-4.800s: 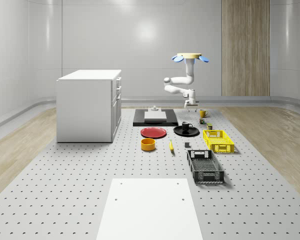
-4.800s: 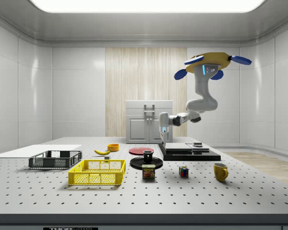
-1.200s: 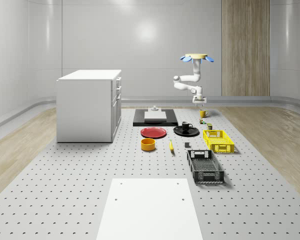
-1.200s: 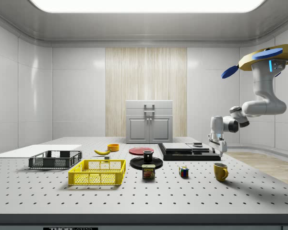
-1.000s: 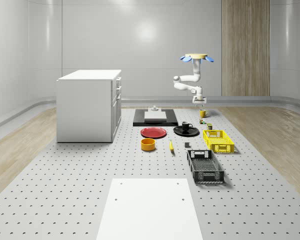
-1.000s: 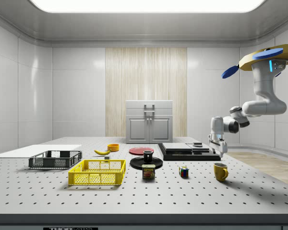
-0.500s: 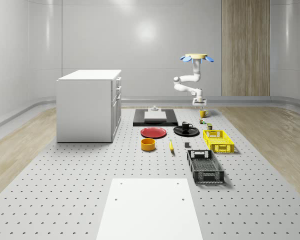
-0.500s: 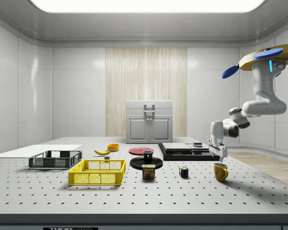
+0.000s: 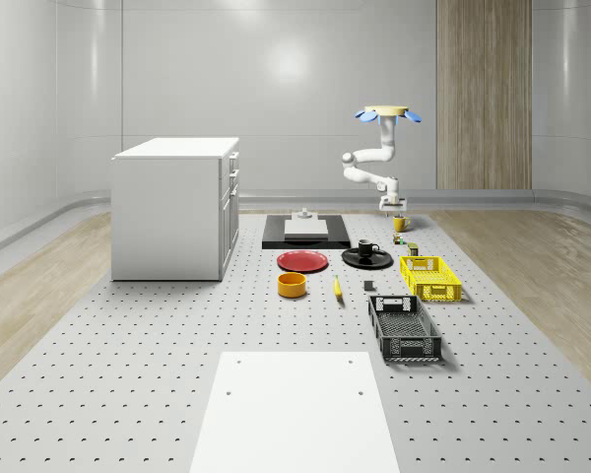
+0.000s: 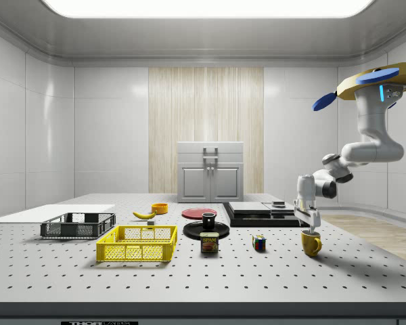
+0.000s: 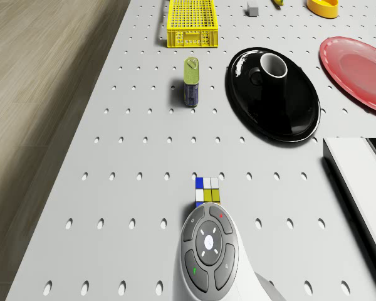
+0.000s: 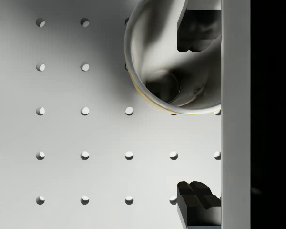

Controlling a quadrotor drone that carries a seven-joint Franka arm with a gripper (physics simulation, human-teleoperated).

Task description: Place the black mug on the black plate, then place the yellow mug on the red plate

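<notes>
With the black mug point(image 11: 274, 64) already on the black plate point(image 11: 282, 110), our hovering drone point(image 10: 372, 80) lowers its wide-open, empty gripper point(image 10: 311, 225) astride the yellow mug point(image 10: 311, 243) rim; we judge closing comes next.

Drone point(image 10: 369, 78) hovers at the side view's right, above the desk point(image 10: 189, 271) edge. End effector point(image 10: 310, 223) hangs directly over a mug point(image 10: 311, 243). In that view, leftward: cube point(image 10: 258, 242), can point(image 10: 209, 242), then crate point(image 10: 138, 244). Second mug point(image 11: 273, 65) sits on a plate point(image 11: 282, 110).
</notes>
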